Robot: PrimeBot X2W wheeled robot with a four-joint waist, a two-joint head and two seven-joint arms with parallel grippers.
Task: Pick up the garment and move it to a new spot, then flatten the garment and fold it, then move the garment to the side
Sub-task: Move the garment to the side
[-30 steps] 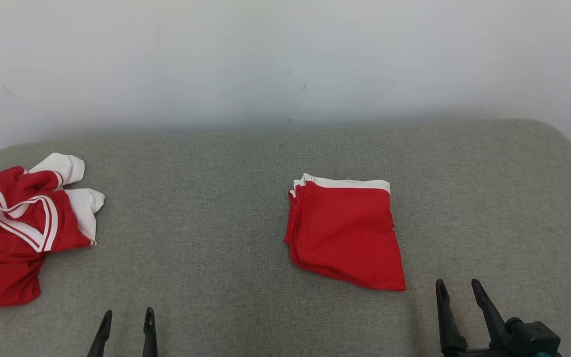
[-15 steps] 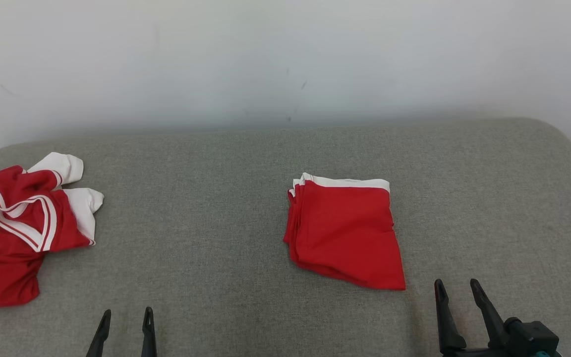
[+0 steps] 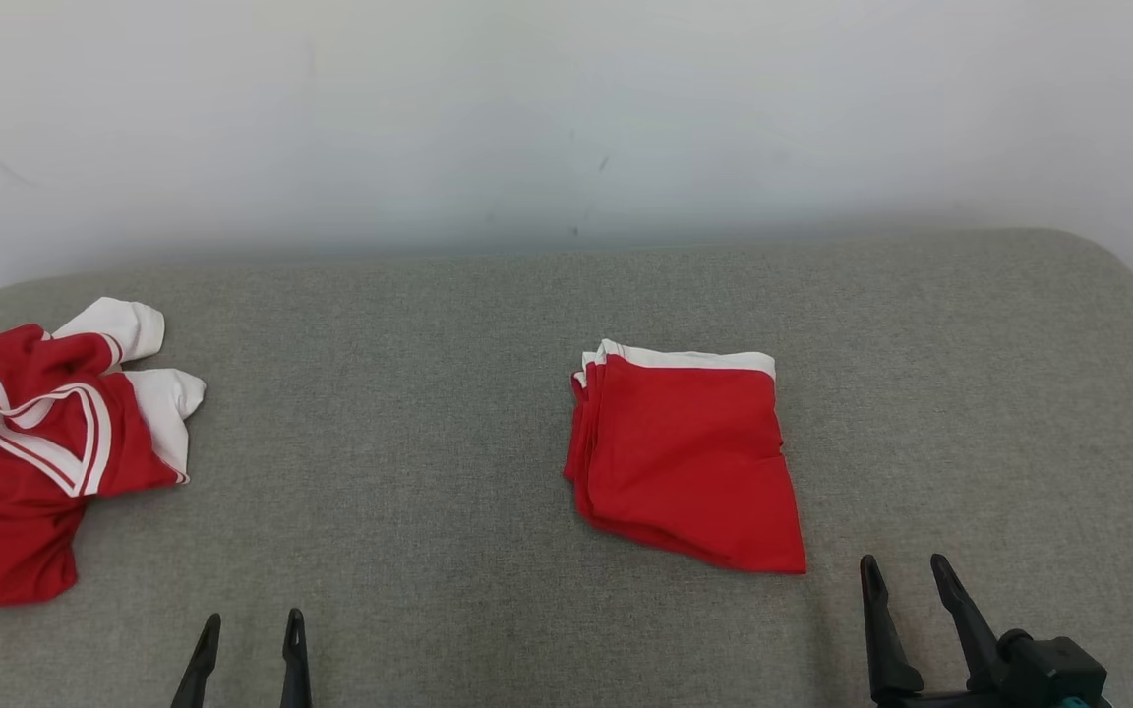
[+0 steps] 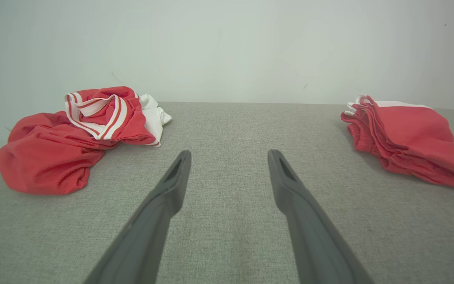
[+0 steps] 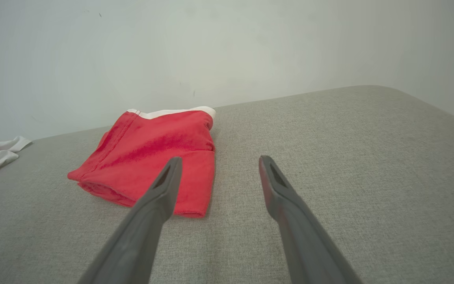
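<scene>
While folded red garment point(image 3: 686, 457) lies on grey cushion point(image 3: 429, 393), left gripper point(image 3: 254, 619) and right gripper point(image 3: 903, 562) gape empty.

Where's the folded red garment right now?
In the head view, the folded red garment lies right of centre on the grey cushion, ahead of the right tool.

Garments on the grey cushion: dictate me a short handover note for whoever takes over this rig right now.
Left gripper: open, empty, above the grey cushion.
Right gripper: open, empty, close to the near corner of the folded garment.
That garment lies flat, right of centre.
Crumpled garment: red and white, bunched at the far left.
Done: one piece folded.
Left: probably shifting it aside, then the bunched one.
</scene>
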